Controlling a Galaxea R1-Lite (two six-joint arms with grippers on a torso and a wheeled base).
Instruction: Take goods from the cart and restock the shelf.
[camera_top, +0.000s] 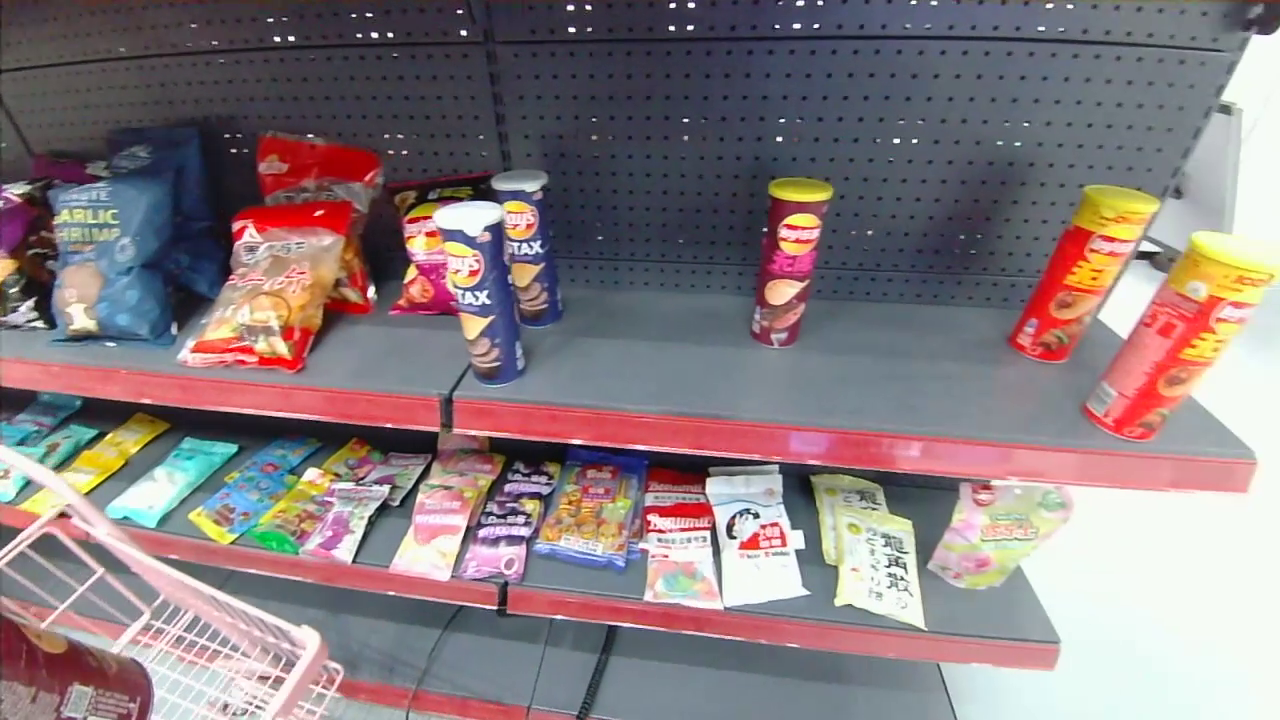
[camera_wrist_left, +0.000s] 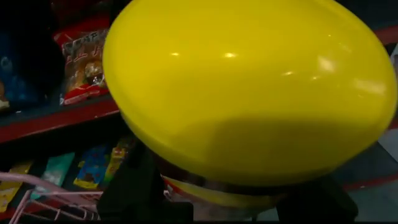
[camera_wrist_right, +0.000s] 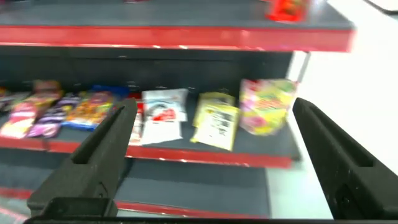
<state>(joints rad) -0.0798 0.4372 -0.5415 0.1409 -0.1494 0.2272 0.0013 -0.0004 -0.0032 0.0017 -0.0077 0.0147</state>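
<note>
- On the upper shelf (camera_top: 800, 400), head view, a maroon can (camera_top: 790, 260) stands near centre; the pink cart (camera_top: 305, 665) sits at 7 o'clock.
- Left wrist view: the left end effector (camera_wrist_left: 224, 193) grips a yellow-lidded can (camera_wrist_left: 249, 87), close to the cart's rim.
- Right wrist view: the right end effector (camera_wrist_right: 214, 106) gapes wide, facing snack packets (camera_wrist_right: 158, 115) on the lower shelf (camera_wrist_right: 186, 154).

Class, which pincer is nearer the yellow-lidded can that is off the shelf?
Left. The left pincer holds the can itself. The right pincer is open and empty, facing bags on the lower shelf.
</note>
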